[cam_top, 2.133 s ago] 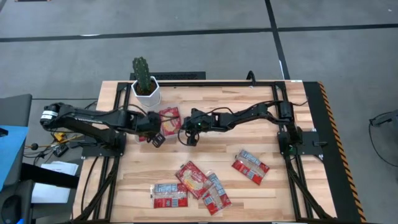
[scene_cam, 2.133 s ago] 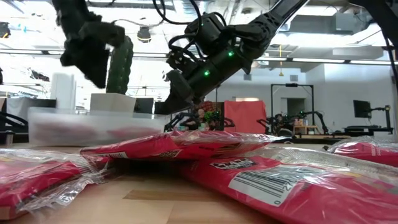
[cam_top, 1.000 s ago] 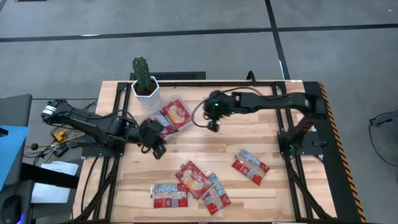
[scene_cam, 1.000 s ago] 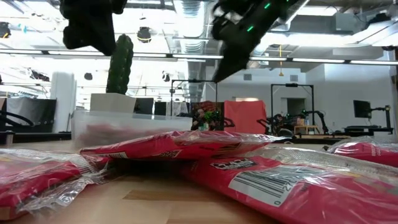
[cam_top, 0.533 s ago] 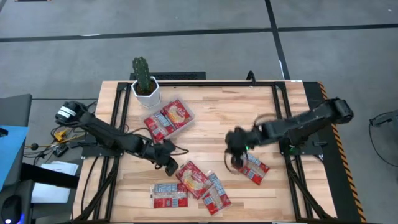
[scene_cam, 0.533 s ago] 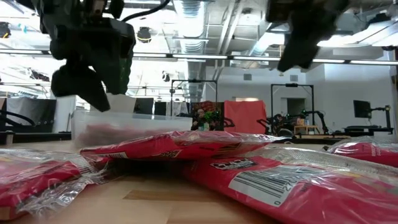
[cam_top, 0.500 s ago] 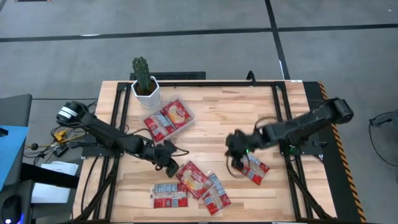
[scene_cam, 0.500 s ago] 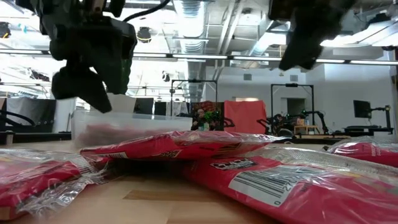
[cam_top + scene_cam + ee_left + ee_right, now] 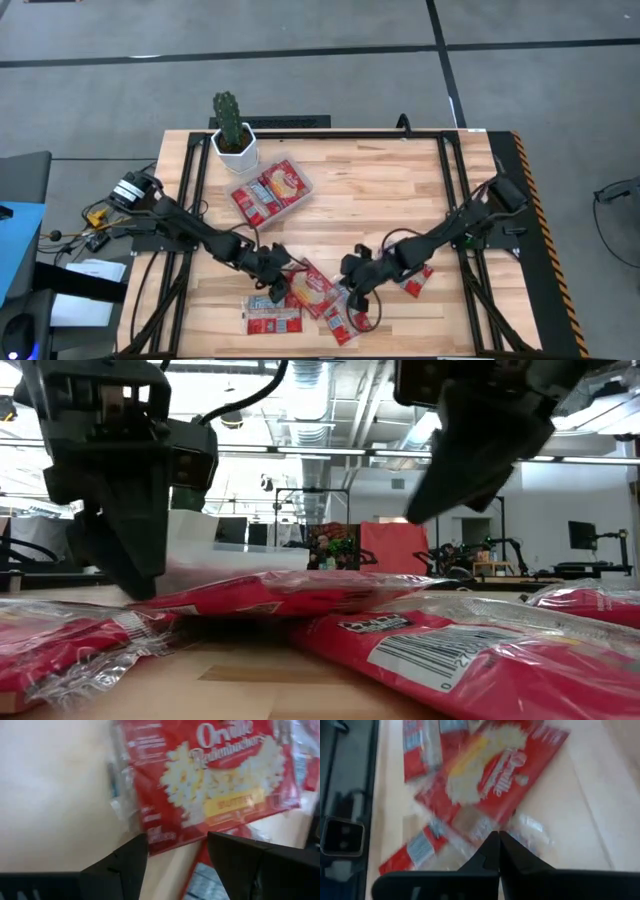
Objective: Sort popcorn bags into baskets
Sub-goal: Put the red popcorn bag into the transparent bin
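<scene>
Red popcorn bag (image 9: 210, 785) just beyond wide-open left jaws; right jaws seemingly closed, empty.

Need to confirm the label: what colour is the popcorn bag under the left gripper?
Red, with yellowish popcorn and white lettering; the popcorn bag shows best in the left wrist view.

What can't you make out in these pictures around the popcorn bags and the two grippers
- High view: how many popcorn bags are in the near pile; they overlap and both grippers cover part of it.
- High view: the count of bags in the clear tray; too small to separate.
- Low view: the cactus; the left gripper blocks it.
- Low view: whether the right gripper touches a bag; its tip is blurred.
</scene>
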Controlling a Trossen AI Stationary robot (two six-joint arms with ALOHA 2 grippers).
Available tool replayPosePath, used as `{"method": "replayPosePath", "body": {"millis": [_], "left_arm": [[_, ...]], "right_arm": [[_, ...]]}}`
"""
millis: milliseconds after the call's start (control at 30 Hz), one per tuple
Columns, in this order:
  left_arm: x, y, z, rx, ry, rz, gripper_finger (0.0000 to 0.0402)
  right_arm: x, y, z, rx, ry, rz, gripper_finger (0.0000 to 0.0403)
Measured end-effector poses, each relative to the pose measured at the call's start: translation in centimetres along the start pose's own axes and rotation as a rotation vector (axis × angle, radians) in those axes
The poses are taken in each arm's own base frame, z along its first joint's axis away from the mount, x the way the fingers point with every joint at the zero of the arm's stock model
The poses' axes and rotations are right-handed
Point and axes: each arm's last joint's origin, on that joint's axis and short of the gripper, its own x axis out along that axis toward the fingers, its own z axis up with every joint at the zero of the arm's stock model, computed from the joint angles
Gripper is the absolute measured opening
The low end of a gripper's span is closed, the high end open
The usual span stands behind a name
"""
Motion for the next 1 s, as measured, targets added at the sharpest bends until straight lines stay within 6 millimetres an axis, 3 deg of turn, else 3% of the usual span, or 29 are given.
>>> {"method": "replayPosePath", "body": {"millis": [333,600,833,1000], "left_arm": [[-0.3,0.3,0.7,0.051,-0.047,0.026,0.0197],[-0.4,0.6,1.1,0.068,-0.063,0.058,0.0197],[1.6,1.7,0.9,0.080,-0.025,0.096,0.0201],[3.3,1.5,1.4,0.070,-0.023,-0.028,0.0205]], "right_arm": [[3.1,3.1,-0.6,-0.035,0.040,0.028,0.0017],[4.0,3.1,-0.2,-0.043,0.038,0.020,0.0025],[4.1,2.5,0.3,-0.068,0.037,-0.001,0.0022],[4.2,2.1,0.5,-0.098,0.024,-0.019,0.0014]]}}
